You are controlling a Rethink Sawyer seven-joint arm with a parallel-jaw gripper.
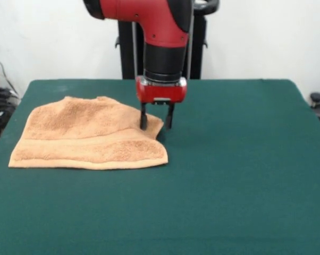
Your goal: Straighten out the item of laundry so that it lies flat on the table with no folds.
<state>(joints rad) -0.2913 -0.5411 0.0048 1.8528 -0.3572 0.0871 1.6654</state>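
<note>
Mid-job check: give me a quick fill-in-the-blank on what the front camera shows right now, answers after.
1. The towel lies on the ____ half of the picture.
2. The pincer stands at the towel's ____ edge.
3. The table cover is dark ____.
4. The pincer's two fingers point ____.

Answers: left; right; green; down

My arm [160, 26] is red with black joints, my tool [156, 125] has a red body and black fingers. The towel [88, 139] is orange-tan with one plainer woven band. The counter [234, 175] is dark green.
</note>
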